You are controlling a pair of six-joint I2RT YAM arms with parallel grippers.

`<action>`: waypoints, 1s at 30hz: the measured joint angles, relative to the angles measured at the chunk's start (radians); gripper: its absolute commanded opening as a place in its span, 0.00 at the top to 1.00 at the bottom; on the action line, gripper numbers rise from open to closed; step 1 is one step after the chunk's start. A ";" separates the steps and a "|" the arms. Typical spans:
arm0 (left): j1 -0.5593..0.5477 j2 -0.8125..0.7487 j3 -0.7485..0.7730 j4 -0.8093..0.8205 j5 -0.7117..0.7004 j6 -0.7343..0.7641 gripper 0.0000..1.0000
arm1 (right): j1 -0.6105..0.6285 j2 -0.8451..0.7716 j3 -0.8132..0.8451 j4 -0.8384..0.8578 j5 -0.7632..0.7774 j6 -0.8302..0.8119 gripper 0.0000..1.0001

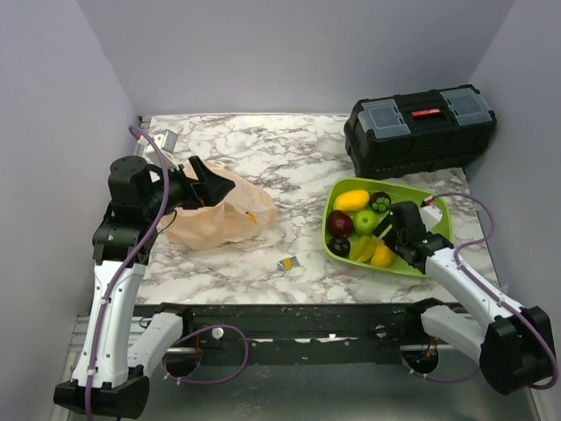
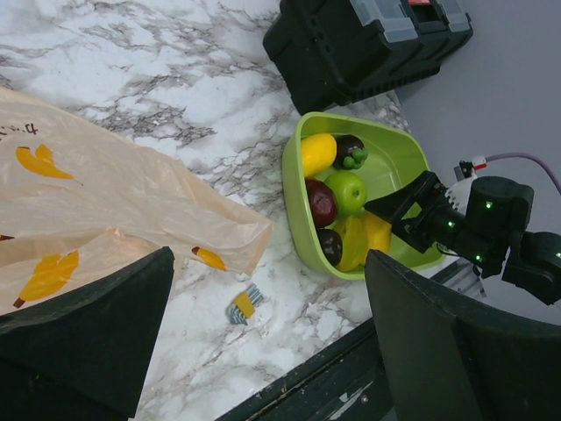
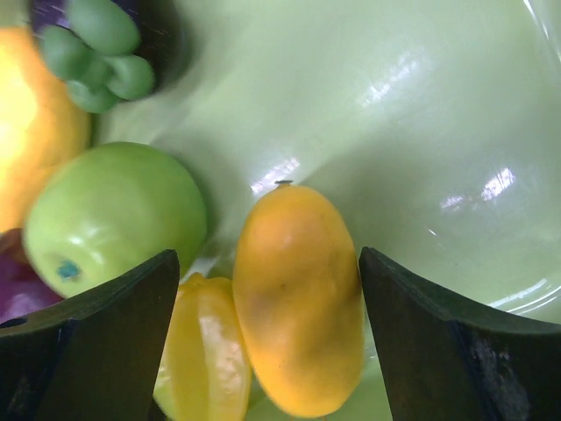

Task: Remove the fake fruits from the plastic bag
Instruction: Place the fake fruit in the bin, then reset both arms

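Lime-green plastic tray (image 1: pixel 408 191) holds glossy toy fruits (image 1: pixel 365 219); crinkly peach plastic bag (image 1: pixel 219 221) looks flat, probably emptied. Right gripper (image 3: pixel 266 259) open astride yellow oval mango (image 3: pixel 298 298); left gripper (image 2: pixel 269 259) wide, empty.

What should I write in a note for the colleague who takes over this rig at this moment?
Left gripper: open, over the edge of the plastic bag, holding nothing.
Right gripper: open, jaws either side of an orange-yellow fruit lying in the green tray.
Done: several fake fruits lie in the tray, among them a green apple and a yellow oval one.
Left: check the bag; whether any fruit is inside cannot be told.
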 measured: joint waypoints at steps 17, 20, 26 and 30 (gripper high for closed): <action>0.000 -0.072 0.217 -0.023 -0.112 0.085 0.10 | 0.000 -0.319 0.391 -0.027 -0.049 -0.358 0.00; 0.000 -0.081 0.301 -0.024 -0.159 0.110 0.10 | 0.000 -0.369 0.460 -0.018 -0.070 -0.426 0.00; 0.000 -0.092 0.429 -0.037 -0.242 0.154 0.10 | 0.000 -0.396 0.599 -0.013 -0.094 -0.533 0.00; 0.000 -0.122 0.477 -0.071 -0.314 0.187 0.10 | 0.000 -0.391 0.659 -0.022 -0.090 -0.586 0.00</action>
